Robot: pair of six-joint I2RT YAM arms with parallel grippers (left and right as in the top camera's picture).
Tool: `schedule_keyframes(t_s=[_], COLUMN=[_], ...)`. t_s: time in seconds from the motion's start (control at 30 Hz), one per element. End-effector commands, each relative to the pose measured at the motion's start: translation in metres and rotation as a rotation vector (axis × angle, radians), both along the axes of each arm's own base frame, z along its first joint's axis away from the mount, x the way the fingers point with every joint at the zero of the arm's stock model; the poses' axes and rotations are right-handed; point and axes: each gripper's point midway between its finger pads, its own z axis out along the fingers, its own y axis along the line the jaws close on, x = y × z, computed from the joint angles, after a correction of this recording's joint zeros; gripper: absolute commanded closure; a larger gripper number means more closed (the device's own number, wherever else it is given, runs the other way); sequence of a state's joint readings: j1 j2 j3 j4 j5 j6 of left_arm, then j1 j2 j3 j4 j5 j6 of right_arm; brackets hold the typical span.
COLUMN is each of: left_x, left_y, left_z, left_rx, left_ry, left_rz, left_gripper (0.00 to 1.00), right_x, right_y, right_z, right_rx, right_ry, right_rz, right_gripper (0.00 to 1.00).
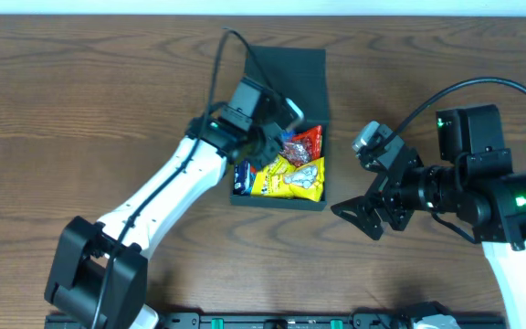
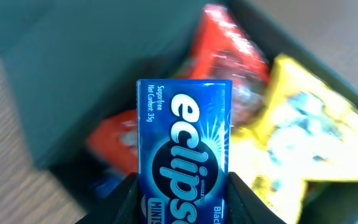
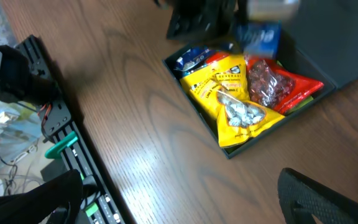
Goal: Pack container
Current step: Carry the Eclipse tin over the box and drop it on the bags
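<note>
The container [image 1: 286,82] is sat mid-table with its flap lid thrown open toward the far side, and it's already pretty stuffed: a yellow packet [image 1: 295,178], a red packet [image 1: 304,142] and a blue packet [image 1: 243,178] can be made out inside.

Right above its left half the left gripper [image 1: 261,144] is parked, clamped on a blue mint pack [image 2: 184,137]. In the wrist view the pack is pinched by its lower end, one finger on each long edge, so its long axis sticks straight out from the fingers toward the box's inside. The box lies directly under that gripper, so the drop is basically straight down, probably into what little room is left on the far-left side beside the red packet. Might be a tight fit tbh, and the pack could end up perched on top.

The right gripper [image 1: 365,183] is spread wide with nothing in it, off past the box's right wall and not touching. The left arm is clearly the nearer one.
</note>
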State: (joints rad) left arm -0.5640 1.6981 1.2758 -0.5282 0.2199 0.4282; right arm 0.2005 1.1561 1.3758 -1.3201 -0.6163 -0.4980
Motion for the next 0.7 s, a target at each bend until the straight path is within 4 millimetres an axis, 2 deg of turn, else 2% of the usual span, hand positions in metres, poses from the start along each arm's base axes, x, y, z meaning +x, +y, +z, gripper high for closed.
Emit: schedule_keyframes(t_s=[0.0,0.07,0.13,0.23,0.27,0.37,0.5,0.67], left_x=[-0.016,-0.024,-0.028,-0.027,-0.027,-0.026,-0.020,0.008], left_y=[-0.016,-0.021,-0.023,-0.023,-0.023,-0.023,-0.025,-0.023], left_z=[0.008,0.007,0.007,0.007,0.007,0.008,0.011,0.025], left_rx=[0.005,-0.004,-0.010,-0.010,-0.011,-0.009,-0.035,-0.106], left_ry=[-0.049,-0.044,-0.040,-0.041,-0.042,-0.044,-0.051,-0.092], left_rz=[-0.229,-0.298,-0.327,-0.327,-0.326,-0.324,-0.281,-0.120], left_gripper=[0.85,0.87,0.84,0.55,0.42,0.23,0.19,0.19], right_x=[0.001,0.001,0.001,0.001,0.000,0.001,0.001,0.000], right_y=[-0.001,0.000,-0.001,0.000,0.000,-0.001,-0.001,0.000], right_z=[0.005,0.005,0.005,0.005,0.005,0.005,0.005,0.005], right_rx=[0.011,0.011,0.011,0.011,0.011,0.011,0.011,0.011], right_ry=[-0.011,-0.011,-0.011,-0.011,-0.011,-0.011,-0.011,-0.011], right_rz=[-0.007,-0.006,-0.007,-0.006,-0.006,-0.007,-0.007,-0.006], right_gripper=[0.01,0.01,0.01,0.01,0.01,0.01,0.01,0.01])
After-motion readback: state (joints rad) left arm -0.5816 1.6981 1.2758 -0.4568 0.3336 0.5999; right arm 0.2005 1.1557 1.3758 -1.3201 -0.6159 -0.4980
